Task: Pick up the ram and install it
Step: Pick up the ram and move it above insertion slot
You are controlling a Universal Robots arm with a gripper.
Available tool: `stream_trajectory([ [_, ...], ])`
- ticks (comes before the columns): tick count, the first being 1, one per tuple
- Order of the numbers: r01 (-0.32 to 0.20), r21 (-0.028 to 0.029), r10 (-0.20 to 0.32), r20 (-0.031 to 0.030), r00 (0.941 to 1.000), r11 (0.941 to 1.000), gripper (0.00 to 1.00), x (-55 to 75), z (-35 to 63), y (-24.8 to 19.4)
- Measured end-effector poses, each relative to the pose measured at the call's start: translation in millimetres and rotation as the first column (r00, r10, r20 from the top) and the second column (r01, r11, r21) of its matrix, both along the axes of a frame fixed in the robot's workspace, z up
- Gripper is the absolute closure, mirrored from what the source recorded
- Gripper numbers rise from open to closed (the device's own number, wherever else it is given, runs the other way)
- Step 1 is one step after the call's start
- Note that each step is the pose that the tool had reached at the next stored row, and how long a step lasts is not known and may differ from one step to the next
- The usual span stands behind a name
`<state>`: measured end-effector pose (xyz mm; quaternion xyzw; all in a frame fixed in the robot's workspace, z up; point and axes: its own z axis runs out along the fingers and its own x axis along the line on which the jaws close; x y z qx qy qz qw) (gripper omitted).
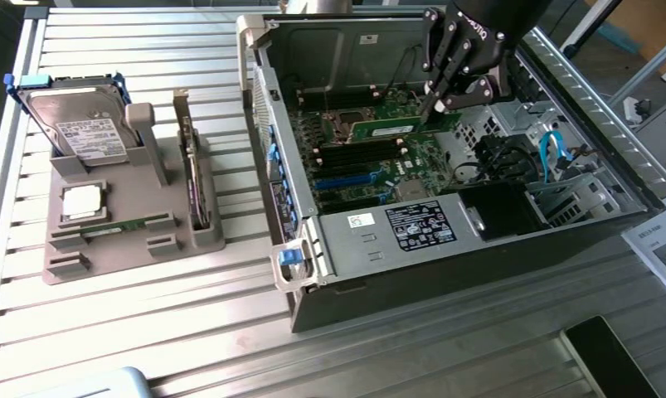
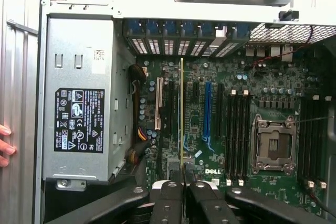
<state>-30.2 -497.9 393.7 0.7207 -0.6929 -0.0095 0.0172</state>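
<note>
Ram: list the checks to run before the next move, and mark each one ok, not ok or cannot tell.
1. Grip: ok. The fingers are shut on one end of the ram.
2. Ram parallel to the memory slots: ok. In the wrist view both run the same way.
3. Ram over those slots: not ok. In the wrist view it lines up between the white slot and the blue slot.
4. Memory slots empty: ok. They look bare.
5. Person's fingertips out of the case: ok. They are on the far side of the power supply, outside the wall.
</note>
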Motion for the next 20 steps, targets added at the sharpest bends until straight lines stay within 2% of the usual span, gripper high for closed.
stream_trajectory([
  [7, 0.000, 0.0000, 0.000, -0.0086, 1.0000, 1.0000, 0.88, 0.0, 0.0, 0.0],
  [18, 0.000, 0.0001, 0.000, -0.0185, 0.9998, 1.0000, 0.88, 0.0, 0.0, 0.0],
  [20, 0.000, 0.0001, 0.000, -0.0220, 0.9998, 1.0000, 0.88, 0.0, 0.0, 0.0],
])
